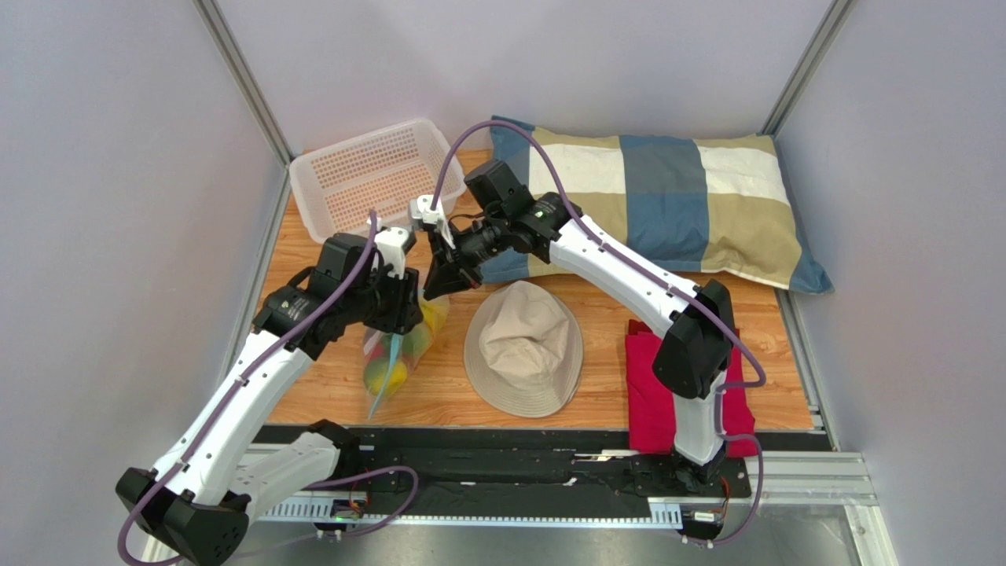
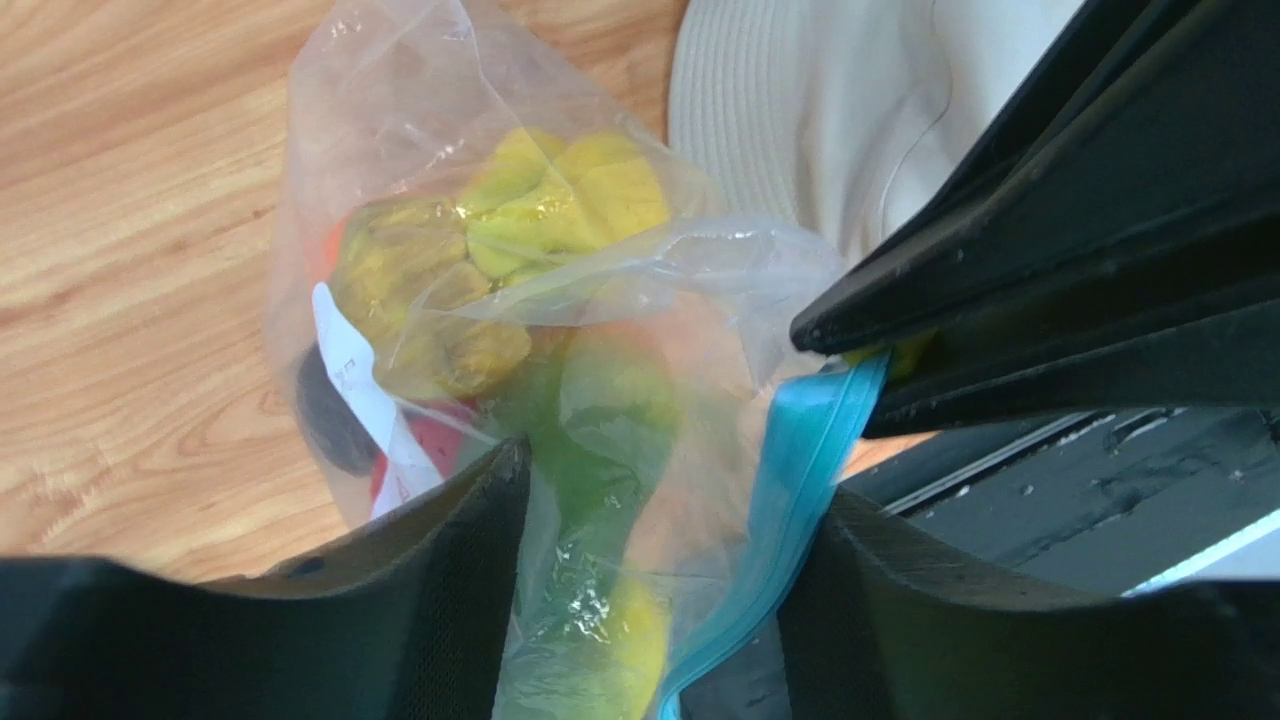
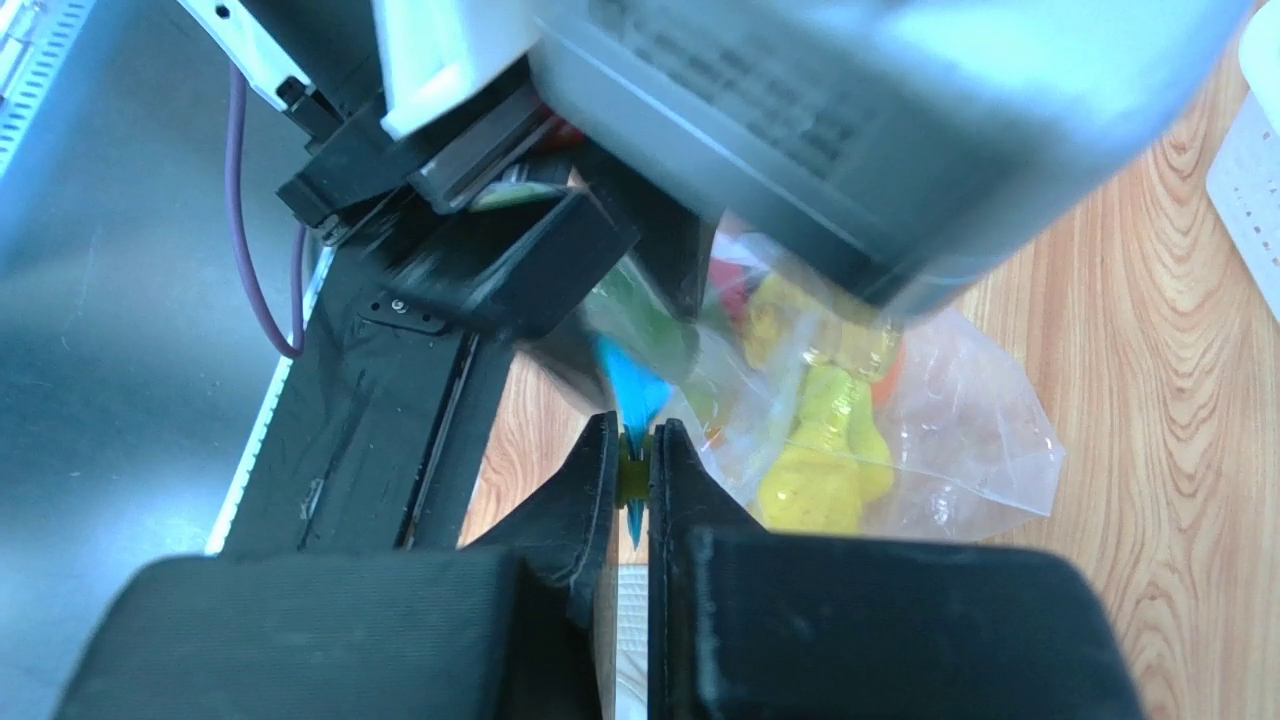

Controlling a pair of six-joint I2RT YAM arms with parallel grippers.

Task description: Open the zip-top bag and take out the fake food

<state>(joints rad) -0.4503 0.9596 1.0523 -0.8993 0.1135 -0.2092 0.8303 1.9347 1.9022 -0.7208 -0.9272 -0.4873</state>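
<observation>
Opening step in hand: the right hand (image 3: 634, 450) is clenched on the blue zip strip (image 2: 804, 465) of the zip-top bag (image 2: 391, 150), which is left of centre in the top view. The left hand (image 2: 661, 510) straddles the bag, still closing and not gripping yet. The fake food (image 2: 571, 180) is all inside. Next, the lips likely need pulling apart. The hat (image 1: 523, 348) lies just beside on the surface (image 1: 602, 395), perhaps crowding the drop. The basket (image 1: 372, 171) sits behind.

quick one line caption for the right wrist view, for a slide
The right gripper pinches the zip-top bag by its blue zip strip while the left gripper closes around it, fake food inside.
</observation>
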